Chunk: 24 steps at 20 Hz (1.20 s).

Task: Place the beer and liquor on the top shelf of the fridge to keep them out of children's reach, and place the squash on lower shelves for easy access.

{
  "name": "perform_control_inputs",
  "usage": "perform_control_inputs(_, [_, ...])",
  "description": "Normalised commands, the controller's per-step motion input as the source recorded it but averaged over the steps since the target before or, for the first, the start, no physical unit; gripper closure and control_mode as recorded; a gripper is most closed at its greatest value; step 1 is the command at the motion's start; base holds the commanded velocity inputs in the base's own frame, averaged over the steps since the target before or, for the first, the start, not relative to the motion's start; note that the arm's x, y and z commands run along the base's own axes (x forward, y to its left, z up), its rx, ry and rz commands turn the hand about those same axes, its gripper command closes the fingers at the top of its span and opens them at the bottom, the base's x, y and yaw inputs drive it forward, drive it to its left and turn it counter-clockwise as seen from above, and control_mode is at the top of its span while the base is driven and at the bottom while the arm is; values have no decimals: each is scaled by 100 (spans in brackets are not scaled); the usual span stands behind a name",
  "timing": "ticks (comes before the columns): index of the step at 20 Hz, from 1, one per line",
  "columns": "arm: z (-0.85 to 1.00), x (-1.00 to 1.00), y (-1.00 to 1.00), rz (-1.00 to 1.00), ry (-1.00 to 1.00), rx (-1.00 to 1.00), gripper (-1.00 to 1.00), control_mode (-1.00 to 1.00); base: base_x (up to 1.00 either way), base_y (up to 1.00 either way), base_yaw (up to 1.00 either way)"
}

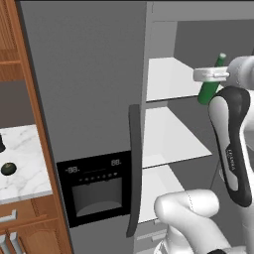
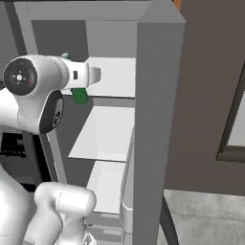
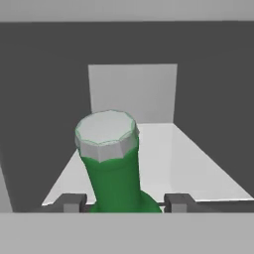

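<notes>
Gripper jaws are closed on the beer — in the hand view the green bottle is seen standing between the two dark fingertips, one pressed to each side of its body, with its pale cap pointed toward the camera. From the left base view the bottle is seen tilted, its neck leaning up and to the right, held at the level of the top shelf inside the open fridge. From the right base view green is seen both above and below the white wrist, just in front of the top shelf. Whether the bottle's base is touching the shelf cannot be told; in the hand view the white shelf surface is seen stretching behind and beside it toward the grey back wall. Two lower shelves are seen beneath, white and bare. Far to the left, on a marble counter, the squash is seen as a small dark round shape, well apart from the fridge — and a sliver of a black object is seen at the frame's edge behind it, too cropped to be identified.
</notes>
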Motion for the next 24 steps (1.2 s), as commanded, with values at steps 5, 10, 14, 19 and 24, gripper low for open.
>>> perform_control_inputs(5, [1,54,-9,0,11,0,100,-100,0,0,0])
perform_control_inputs(10, [0,53,-25,0,3,0,100,-100,0,0,0])
perform_control_inputs(14, [-5,56,-32,0,0,0,100,-100,0,0,0])
perform_control_inputs(19, [-17,54,-17,0,0,0,100,-100,0,0,0])
perform_control_inputs(24, [-33,48,0,0,0,0,100,-100,0,0,0])
